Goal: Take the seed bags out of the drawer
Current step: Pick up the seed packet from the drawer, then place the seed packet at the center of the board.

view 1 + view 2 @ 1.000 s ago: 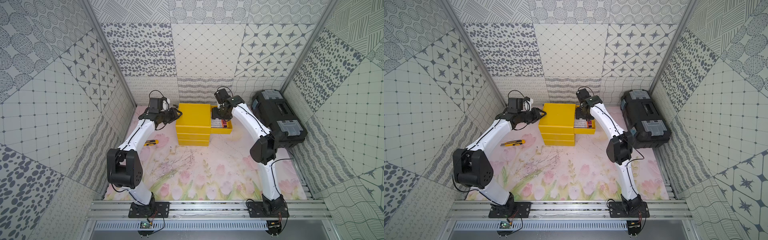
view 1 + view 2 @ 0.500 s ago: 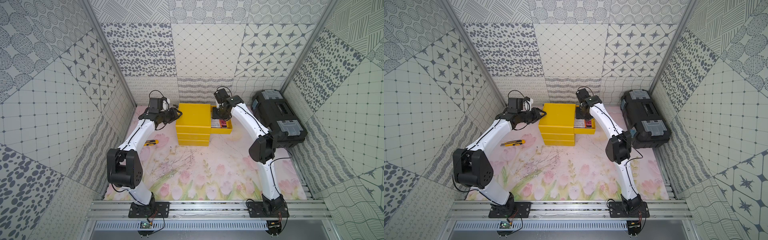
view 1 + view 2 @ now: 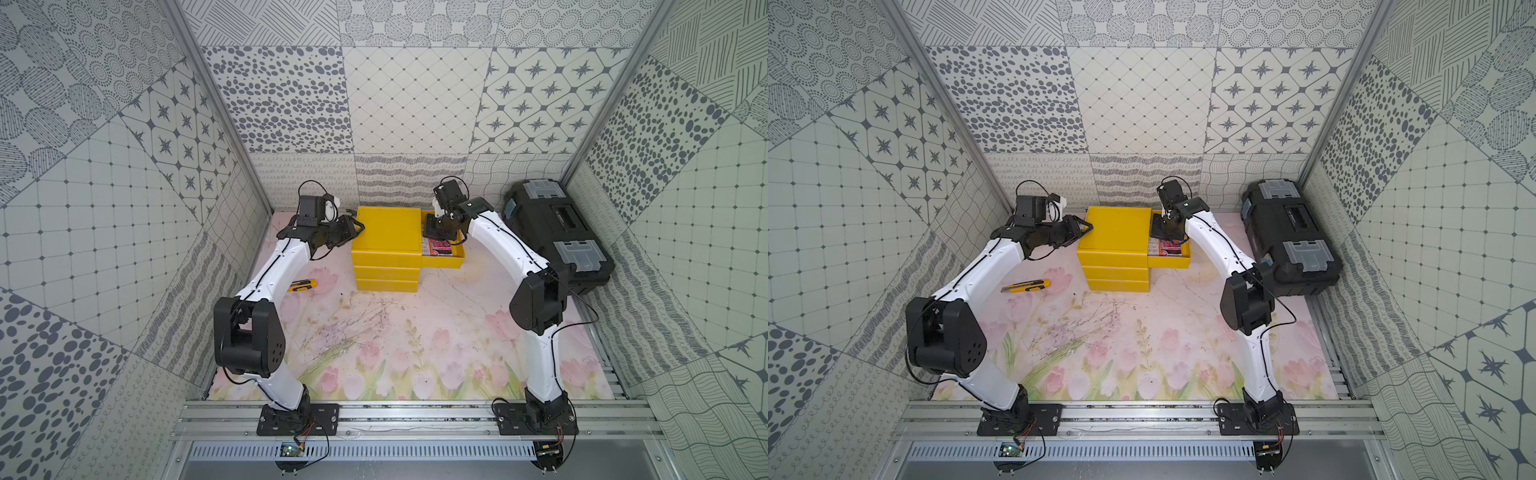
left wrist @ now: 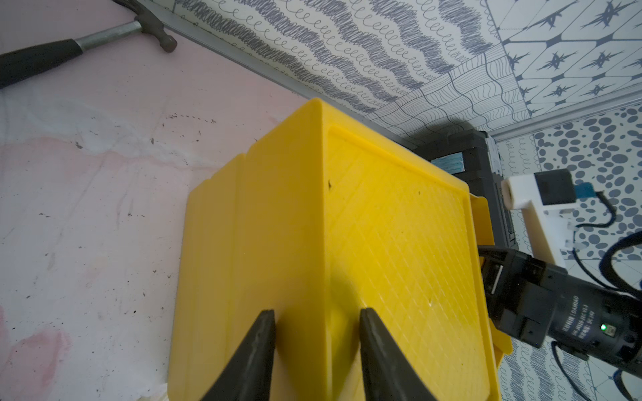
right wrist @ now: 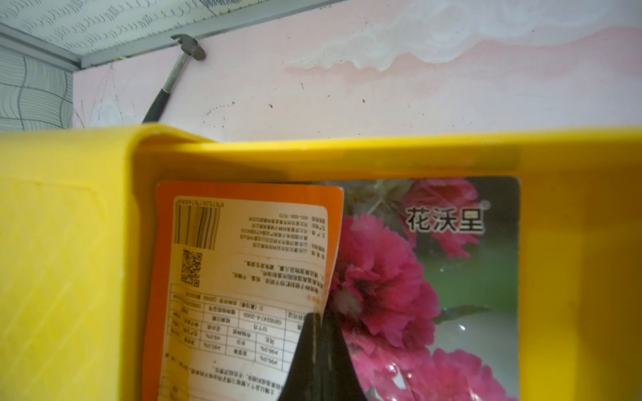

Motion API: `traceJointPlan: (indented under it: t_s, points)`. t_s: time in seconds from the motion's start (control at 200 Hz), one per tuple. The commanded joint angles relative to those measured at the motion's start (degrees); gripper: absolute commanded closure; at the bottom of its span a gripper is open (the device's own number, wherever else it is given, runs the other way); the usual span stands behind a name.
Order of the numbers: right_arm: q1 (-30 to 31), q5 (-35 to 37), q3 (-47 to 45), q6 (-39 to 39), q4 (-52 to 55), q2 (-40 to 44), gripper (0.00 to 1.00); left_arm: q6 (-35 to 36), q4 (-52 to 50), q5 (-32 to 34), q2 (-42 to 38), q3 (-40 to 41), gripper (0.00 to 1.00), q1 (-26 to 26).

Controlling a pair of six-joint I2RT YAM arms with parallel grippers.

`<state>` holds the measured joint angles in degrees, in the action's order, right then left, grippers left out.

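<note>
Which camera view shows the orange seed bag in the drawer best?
The right wrist view: the orange seed bag is large there, white label and barcode clear, lying in the drawer partly over the pink bag. In both top views it is only a small sliver. The left wrist view does not show it.

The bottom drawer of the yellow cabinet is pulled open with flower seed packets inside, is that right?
Not quite: the top drawer of the yellow cabinet is the one pulled open, as both top views show. The flower seed packets do lie inside it.
</note>
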<state>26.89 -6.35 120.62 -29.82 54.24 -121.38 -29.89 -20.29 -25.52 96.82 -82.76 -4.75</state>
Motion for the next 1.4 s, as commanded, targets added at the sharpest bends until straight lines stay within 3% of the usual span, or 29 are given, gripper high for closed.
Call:
traceJointPlan:
  t_s: [0.0,0.485,0.826,1.011,1.111,1.231,1.396]
  points:
    - [-0.5,-2.3,-1.4,-0.6,-2.5,4.3,1.0,1.2,-11.1,0.3,1.4,0.8,0.58,0.2]
    - [-4.7,-3.2,-3.2,2.4,-1.9,13.8,1.0,1.2,-11.2,0.3,1.3,0.8,0.58,0.2]
    - [-14.0,-7.8,-7.7,5.8,-1.8,23.8,1.0,1.3,-11.2,0.2,1.5,0.7,0.57,0.2]
    - [-21.8,-10.3,-12.4,7.2,-1.9,30.1,1.0,1.4,-11.1,0.2,1.4,0.7,0.57,0.3]
    - [-25.3,-8.1,-15.9,8.7,-1.9,32.4,1.0,1.3,-11.2,0.1,1.4,0.7,0.57,0.3]
    - [-26.0,-2.3,-20.9,11.6,-1.9,32.3,1.0,1.3,-11.2,0.1,1.2,0.6,0.58,0.2]
    - [-25.9,-3.8,-28.2,12.2,-5.0,28.8,1.0,1.3,-11.1,0.0,1.2,0.7,0.58,0.3]
